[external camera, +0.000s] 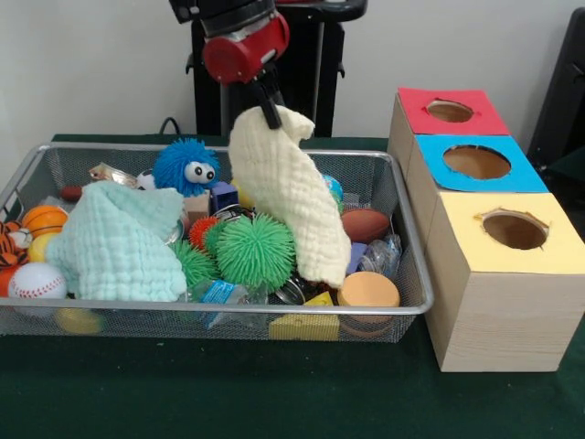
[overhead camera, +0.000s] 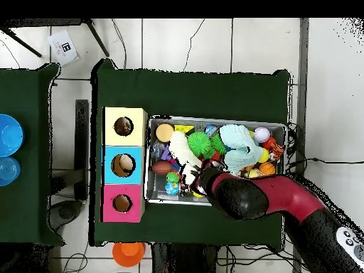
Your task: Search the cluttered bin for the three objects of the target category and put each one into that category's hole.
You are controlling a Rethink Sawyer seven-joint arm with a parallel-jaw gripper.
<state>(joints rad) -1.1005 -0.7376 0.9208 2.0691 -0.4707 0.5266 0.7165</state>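
My gripper (external camera: 270, 113) is shut on the top corner of a cream cloth (external camera: 288, 197) and holds it up, so that it hangs with its lower end among the toys in the bin (external camera: 219, 309). In the overhead view the gripper (overhead camera: 193, 173) is over the bin's (overhead camera: 213, 119) left half, with the cloth (overhead camera: 180, 150) spread beside it. The blue-topped hole (external camera: 476, 162) is in the middle of three boxes to the right of the bin. In the overhead view this hole (overhead camera: 123, 165) is left of the bin.
The bin also holds a mint cloth (external camera: 119, 242), a green spiky ball (external camera: 254, 249), a blue fuzzy toy with eyes (external camera: 186, 166), a baseball (external camera: 37, 282), a brown football (external camera: 366, 224) and an orange disc (external camera: 368, 290). A red-topped hole (external camera: 450, 111) and a yellow-topped hole (external camera: 515, 230) flank the blue one.
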